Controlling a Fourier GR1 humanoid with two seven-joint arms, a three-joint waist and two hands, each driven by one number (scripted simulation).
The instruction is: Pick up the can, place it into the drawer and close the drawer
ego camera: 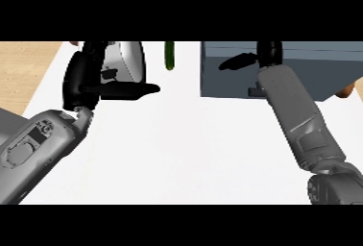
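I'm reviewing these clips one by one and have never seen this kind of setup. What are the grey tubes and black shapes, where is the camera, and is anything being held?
The single picture is the head view: it looks steeply down from the robot's head onto a white counter. The two grey tubes rising from the lower edge are the robot's forearms, each ending in a black hand.

The left hand is at the upper left, thumb pointing right, against a shiny silver can; its fingers appear to curl round the can. The right hand reaches over a grey-blue box at the upper right, most likely the drawer. Only its thumb shows, so whether it grips anything cannot be told.

A narrow green object lies at the counter's far edge between can and drawer; I cannot identify it. Wooden surface shows at the left.
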